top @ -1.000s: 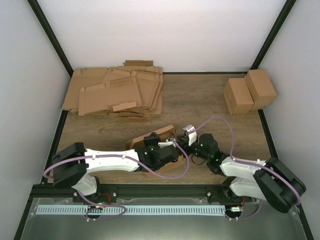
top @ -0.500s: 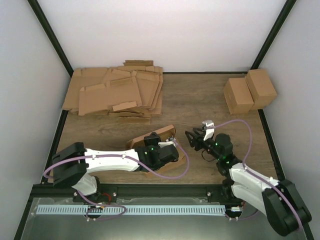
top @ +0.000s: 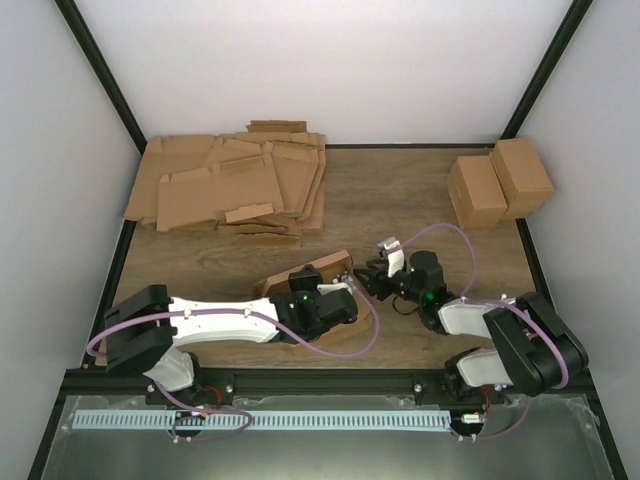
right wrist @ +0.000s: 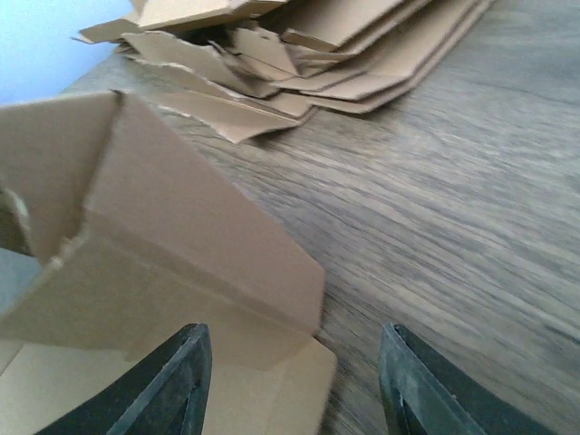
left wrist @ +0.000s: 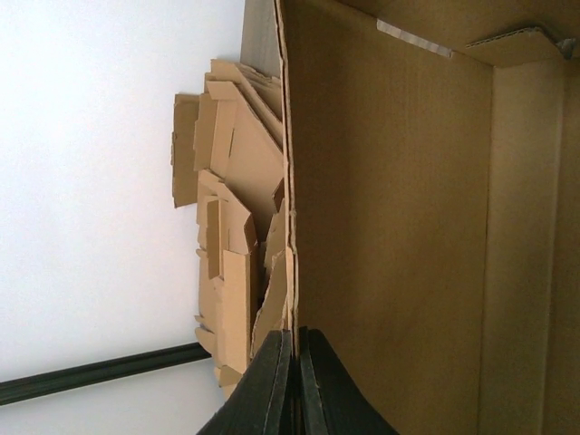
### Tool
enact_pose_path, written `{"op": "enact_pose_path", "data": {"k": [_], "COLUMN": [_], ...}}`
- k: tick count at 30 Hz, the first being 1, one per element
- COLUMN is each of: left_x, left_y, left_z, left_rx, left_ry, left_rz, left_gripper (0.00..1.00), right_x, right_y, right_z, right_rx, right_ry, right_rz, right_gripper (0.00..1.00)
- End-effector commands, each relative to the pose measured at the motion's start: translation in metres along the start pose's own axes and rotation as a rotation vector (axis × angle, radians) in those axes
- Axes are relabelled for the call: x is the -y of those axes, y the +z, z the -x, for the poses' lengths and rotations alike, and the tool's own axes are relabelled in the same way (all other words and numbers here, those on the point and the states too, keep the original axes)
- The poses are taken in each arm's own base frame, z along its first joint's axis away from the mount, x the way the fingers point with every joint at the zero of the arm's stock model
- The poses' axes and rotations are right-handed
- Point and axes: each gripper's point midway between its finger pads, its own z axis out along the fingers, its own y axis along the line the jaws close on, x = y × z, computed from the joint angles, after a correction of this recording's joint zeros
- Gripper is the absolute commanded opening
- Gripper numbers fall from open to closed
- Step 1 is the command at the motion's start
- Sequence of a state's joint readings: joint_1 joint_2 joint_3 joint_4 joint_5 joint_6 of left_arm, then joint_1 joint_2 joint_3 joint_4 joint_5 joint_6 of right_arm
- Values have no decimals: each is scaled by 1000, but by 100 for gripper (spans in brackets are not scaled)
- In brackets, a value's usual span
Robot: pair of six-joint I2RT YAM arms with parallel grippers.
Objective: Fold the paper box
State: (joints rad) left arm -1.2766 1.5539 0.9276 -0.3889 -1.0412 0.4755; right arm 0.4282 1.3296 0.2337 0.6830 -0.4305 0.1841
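- Near the front of the desk (top: 420,200), seen from overhead, the paper box (top: 325,266) lies half-formed between the two arms. Its long axis runs roughly left to right, with the right end tipped a little away from the bases. The left arm (top: 220,322) lies over it and covers most of it. The right jaws sit just beside its right end and point leftward at it (so the right arm (top: 480,320) is the free one nearest that end). A stack of flat sheets (top: 235,190) and two blocky cartons (top: 497,185) lie well apart at the back.
- At the left wrist, the left jaws are pinched tight on the thin edge of one long wall of the paper box (left wrist: 399,227). The box's inner floor is on one side of that wall and the stack of flat sheets (left wrist: 231,227) is beyond the other.
- At the right wrist, the right jaws stand apart and grasp nothing. A raised end flap of the paper box (right wrist: 181,227) lies ahead of them, toward the left of that view, and a corner of the flat panel beneath it reaches into the gap. Bare desk (right wrist: 471,208) fills the other side. By my judgement, the coming move turns on that offset: the flap sits off the jaws' centre line, so they would have to come across to meet it.
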Motion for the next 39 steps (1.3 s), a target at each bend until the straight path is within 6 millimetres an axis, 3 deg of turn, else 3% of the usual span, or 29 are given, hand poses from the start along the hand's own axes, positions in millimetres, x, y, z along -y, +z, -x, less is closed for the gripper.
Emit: {"op": "enact_pose_path", "data": {"k": [1, 17, 22, 29, 39], "left_x": [10, 11, 8, 13, 16], "left_y": [1, 13, 17, 25, 33], "left_z": [6, -7, -12, -21, -24], "left_rx": [28, 8, 22, -5, -69], "left_ry": [7, 27, 34, 105, 148], "left_rz": [-61, -52, -59, -27, 58], "left_gripper": [4, 4, 4, 4, 4], "right_x": [-28, -41, -49, -48, -48], "right_y": [12, 26, 24, 34, 29], "right_z": [32, 30, 39, 40, 31], "right_rx": [81, 76, 113, 92, 84], "right_ry": [-164, -218, -236, -274, -230], "right_rz": [96, 151, 187, 217, 221], "right_gripper": [53, 55, 56, 56, 57]}}
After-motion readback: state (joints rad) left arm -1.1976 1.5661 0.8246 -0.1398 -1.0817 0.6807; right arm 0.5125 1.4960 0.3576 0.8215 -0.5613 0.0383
